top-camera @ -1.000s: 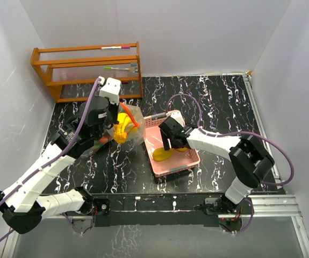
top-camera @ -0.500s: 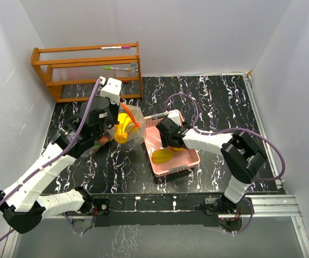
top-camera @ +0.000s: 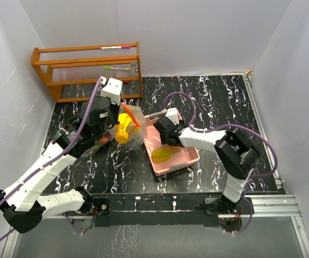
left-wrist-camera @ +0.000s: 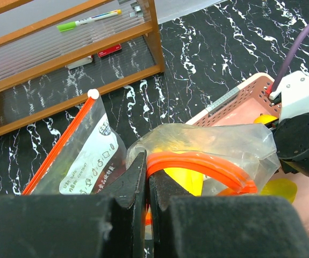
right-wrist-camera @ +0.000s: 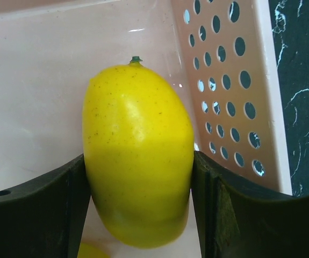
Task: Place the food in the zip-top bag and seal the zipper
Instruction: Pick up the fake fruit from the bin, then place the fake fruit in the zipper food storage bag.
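My left gripper (left-wrist-camera: 146, 164) is shut on the orange zipper rim of the clear zip-top bag (left-wrist-camera: 208, 142) and holds its mouth up and open; in the top view it is at the table's left middle (top-camera: 113, 119). A yellow banana (top-camera: 123, 129) lies inside the bag. My right gripper (right-wrist-camera: 139, 161) is shut on a yellow mango (right-wrist-camera: 138, 145), a finger pressed on each side, over the pink basket (right-wrist-camera: 229, 80). In the top view the right gripper (top-camera: 162, 128) is in the back right part of the basket, beside the bag. Another yellow-orange food piece (top-camera: 162, 154) lies in the basket.
A wooden rack (top-camera: 87, 70) with pens stands at the back left. The pink basket's rim (top-camera: 193, 159) sits at the table's middle, right of the bag. White walls close in on both sides.
My right gripper has moved down a little inside the basket and closed on the mango. The left gripper and the bag have stayed still.
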Controlling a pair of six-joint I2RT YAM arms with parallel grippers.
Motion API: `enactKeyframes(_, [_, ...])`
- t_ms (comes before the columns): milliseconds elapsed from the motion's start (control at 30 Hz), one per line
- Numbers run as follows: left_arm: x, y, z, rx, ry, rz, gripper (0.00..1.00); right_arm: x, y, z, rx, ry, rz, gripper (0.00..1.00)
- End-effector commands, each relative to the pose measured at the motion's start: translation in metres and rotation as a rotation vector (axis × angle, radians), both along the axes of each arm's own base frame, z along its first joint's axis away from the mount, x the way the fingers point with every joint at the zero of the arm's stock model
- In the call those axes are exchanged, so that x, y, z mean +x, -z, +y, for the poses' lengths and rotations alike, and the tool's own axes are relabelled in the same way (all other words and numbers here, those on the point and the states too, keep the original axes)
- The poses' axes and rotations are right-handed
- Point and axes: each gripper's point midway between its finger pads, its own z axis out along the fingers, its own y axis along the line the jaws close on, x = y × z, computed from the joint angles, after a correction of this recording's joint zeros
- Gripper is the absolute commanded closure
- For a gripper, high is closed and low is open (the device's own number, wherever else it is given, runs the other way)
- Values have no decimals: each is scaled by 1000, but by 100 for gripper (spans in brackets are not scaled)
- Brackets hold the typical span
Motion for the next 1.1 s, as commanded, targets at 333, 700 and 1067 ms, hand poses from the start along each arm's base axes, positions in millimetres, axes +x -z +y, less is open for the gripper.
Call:
enactKeyframes(333, [8, 3, -4, -7, -18, 0, 100, -50, -189, 60, 573, -434, -239, 85])
enactKeyframes(700, [19, -1, -20, -25, 6, 2, 100, -151, -275, 118, 878, -1038, -288, 85])
enactKeyframes(1067, [17, -8, -22, -48, 19, -6, 100, -148, -295, 170, 1026, -1020, -211, 85])
